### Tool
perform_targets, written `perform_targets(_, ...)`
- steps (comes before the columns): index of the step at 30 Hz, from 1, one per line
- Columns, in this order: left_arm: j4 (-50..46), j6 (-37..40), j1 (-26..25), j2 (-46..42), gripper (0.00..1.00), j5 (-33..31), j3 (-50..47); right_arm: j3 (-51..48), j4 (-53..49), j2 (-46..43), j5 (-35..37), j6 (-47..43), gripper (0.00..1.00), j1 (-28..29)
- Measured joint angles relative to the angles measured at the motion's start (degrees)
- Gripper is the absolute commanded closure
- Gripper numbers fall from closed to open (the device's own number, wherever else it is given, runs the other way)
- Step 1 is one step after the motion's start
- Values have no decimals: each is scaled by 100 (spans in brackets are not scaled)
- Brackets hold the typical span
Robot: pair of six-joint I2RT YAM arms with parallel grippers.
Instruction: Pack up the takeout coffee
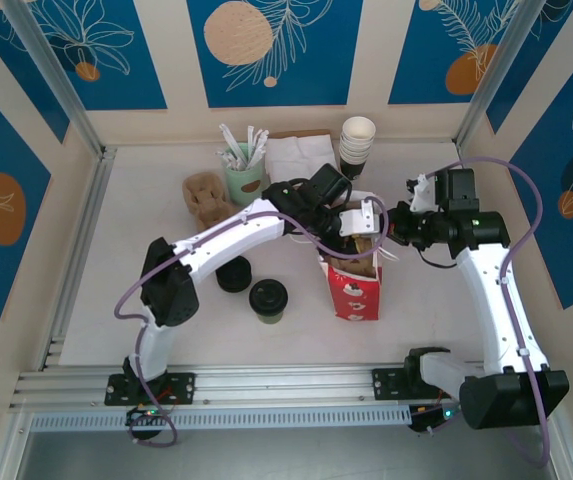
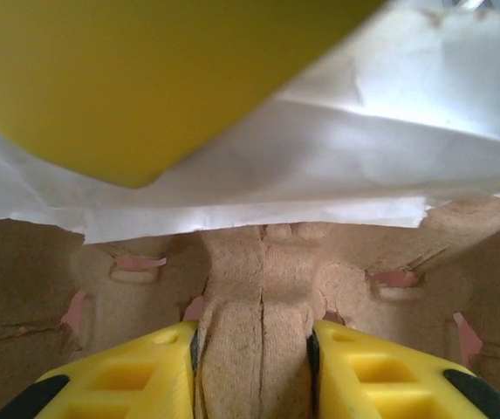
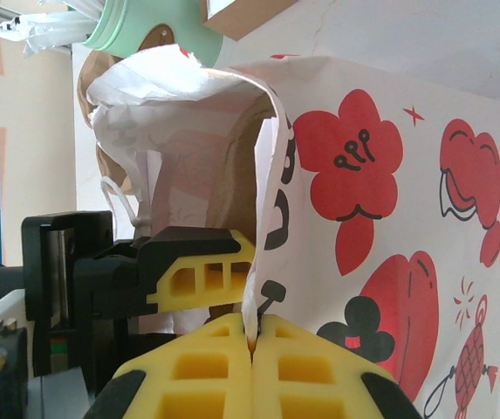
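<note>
The takeout coffee (image 1: 268,297), a dark cup under a round black lid, stands on the table left of the bag, and neither gripper touches it. A paper bag (image 1: 356,288) printed white and red stands upright with its mouth open. My left gripper (image 1: 354,226) reaches into that mouth. In the left wrist view, the left gripper (image 2: 254,371) straddles the middle ridge of a brown pulp cup carrier (image 2: 258,271). From the right, my right gripper (image 1: 393,228) pinches the bag's rim. The right wrist view shows the right gripper (image 3: 251,339) shut on the thin edge of the bag (image 3: 389,218).
A low stack of black lids (image 1: 233,273) lies beside the coffee. At the back stand a green cup of stirrers (image 1: 243,172), more pulp carriers (image 1: 206,197), white napkins (image 1: 301,155) and a stack of lidless cups (image 1: 357,145). Walls close in the table on three sides.
</note>
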Motion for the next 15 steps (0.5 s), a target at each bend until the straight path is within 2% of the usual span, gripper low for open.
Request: perform_targets(15, -328, -66, -131, 503, 65, 157, 706, -101, -245, -262, 389, -210, 97, -210)
